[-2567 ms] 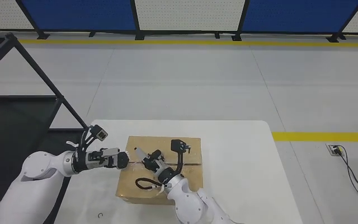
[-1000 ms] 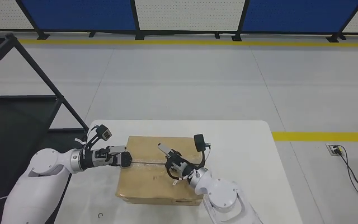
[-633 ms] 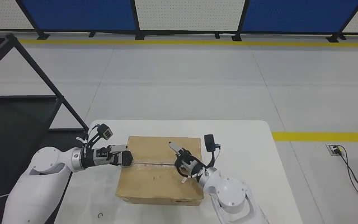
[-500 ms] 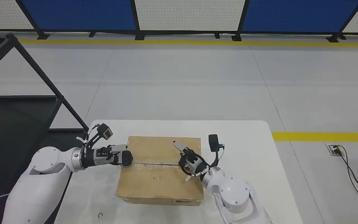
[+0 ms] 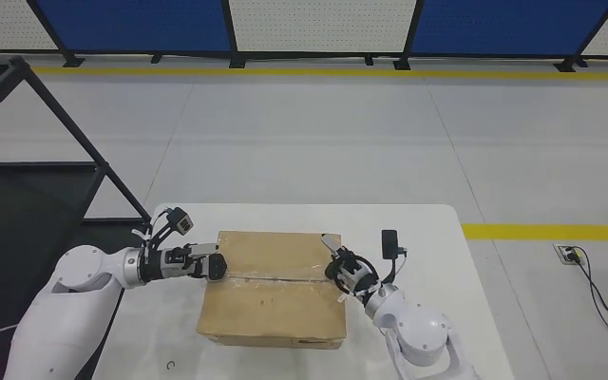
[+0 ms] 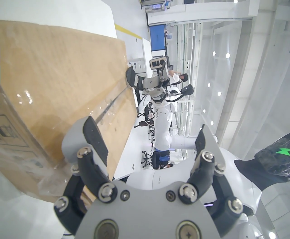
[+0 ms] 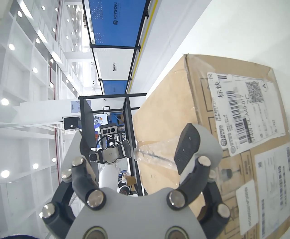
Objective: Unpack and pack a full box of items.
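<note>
Box [image 5: 271, 299]: matt brown cardboard; seam tape [image 7: 154, 156] clear, glossy, wrinkled; labels [image 7: 240, 108] white paper. Surface [image 5: 418, 247]: smooth white. Right hand [image 7: 133, 133] pads [image 7: 187, 149]: black, finely textured.

White shipping label [image 7: 244, 108] with barcodes, a square code, digits and printed characters, on the 3 o'clock end of the cardboard box [image 7: 172, 90], second printed label [image 7: 271, 169] and small third label [image 7: 247, 203] just beside it, dark logo lettering on blue wall panels [image 7: 115, 21] at 12 o'clock.

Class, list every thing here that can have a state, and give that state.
Cardboard box: shut, flaps down, clear tape over the seam.
Left end effector: open, at one end of the seam.
Right end effector: open, at the opposite end.
</note>
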{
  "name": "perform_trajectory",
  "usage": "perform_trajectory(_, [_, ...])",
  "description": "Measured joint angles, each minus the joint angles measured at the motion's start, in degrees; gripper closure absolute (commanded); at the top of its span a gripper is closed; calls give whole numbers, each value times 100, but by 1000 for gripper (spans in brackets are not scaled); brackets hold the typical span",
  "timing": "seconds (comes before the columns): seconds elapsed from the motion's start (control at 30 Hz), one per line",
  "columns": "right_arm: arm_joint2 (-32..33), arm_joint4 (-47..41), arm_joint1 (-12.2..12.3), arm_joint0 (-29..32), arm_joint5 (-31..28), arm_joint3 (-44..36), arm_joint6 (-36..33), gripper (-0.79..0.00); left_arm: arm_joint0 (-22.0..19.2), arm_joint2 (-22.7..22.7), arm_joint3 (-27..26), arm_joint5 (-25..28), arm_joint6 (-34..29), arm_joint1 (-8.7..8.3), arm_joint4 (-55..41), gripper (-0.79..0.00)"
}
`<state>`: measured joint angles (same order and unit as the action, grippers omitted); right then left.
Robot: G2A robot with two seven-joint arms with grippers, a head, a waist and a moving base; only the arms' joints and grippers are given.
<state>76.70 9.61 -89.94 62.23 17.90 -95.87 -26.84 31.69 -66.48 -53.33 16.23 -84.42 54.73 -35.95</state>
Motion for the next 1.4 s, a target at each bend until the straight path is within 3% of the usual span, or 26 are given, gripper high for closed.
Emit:
perform_trajectory(0.3, [75,-420,27,236,-487,-296,359,-785,-33,27,28,20,-7,18,10,-785])
perform_trajectory(0.43, [78,-948,31,321,-717,-366,183,-785,-32,15,27,36,0,19,-2,-785])
perform_trajectory(0.93, [-422,-1051,78,-40,-496,238,-314,-785,89,-127,58,53,-17,-29,15,-785])
perform_trajectory(1.4, [-1015,-891,53,-323,-757,572,-38,-785,401,-489,-53,91,98,-157,7,-785])
